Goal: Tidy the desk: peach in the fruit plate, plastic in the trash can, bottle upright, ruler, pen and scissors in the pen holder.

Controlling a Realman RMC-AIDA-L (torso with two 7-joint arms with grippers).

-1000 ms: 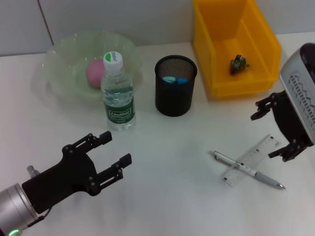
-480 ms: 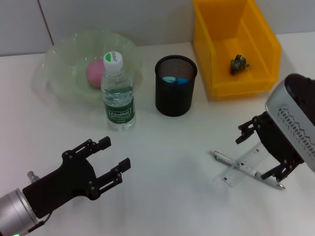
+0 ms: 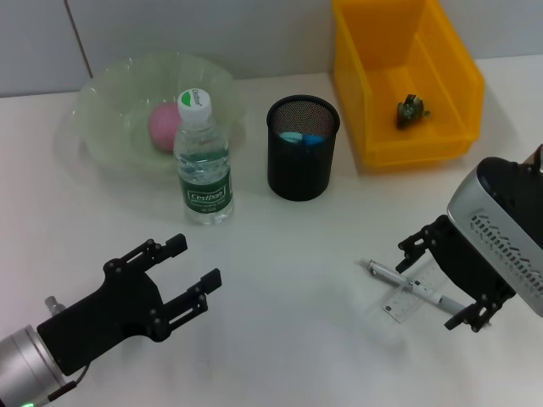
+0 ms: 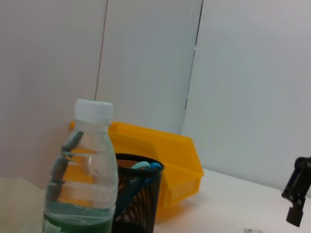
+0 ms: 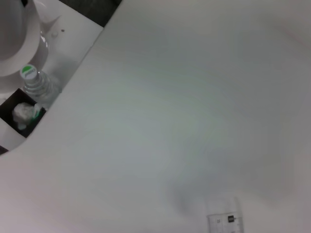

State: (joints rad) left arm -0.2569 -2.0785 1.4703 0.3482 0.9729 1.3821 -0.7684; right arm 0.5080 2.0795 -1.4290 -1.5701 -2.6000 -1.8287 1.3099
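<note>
A: Head view status?

B: The right claw [image 3: 443,277] is seen spread open over the pen [image 3: 416,287] and ruler [image 3: 417,292], nothing held. The pen is laid across the ruler, touching it, on the tabletop [image 3: 297,280] at near right. The left claw [image 3: 181,275] is held open and empty at near left, well apart from everything.

A: The rest?

B: The peach [image 3: 165,125] is already in the fruit plate [image 3: 102,102], the bottle [image 3: 203,161] is upright just beside it, the pen holder [image 3: 303,158] is at centre with blue handles inside, likely the scissors. Something small and dark is lying in the yellow bin [image 3: 405,76]; whether it is the plastic cannot be told.

A: Left wrist view?

B: The bottle [image 4: 80,179] and pen holder [image 4: 137,199] are seen close up, the yellow bin [image 4: 160,160] behind them. The right claw [image 4: 296,196] is visible far off. The left claw's own fingers are not shown.

A: Right wrist view?

B: Bare tabletop [image 5: 184,111] mostly; one end of the ruler [image 5: 224,222] is caught at the frame edge. The pen is not shown.

A: Handling?

B: Judgement only: the pen is taken to be light, stiff, smooth and prone to rolling, so a pinch across the mid-barrel is advised. The ruler is thin, flat and clear; it is expected to be hard to lift off the surface and is best gripped by its long edges where the pen props it up.
</note>
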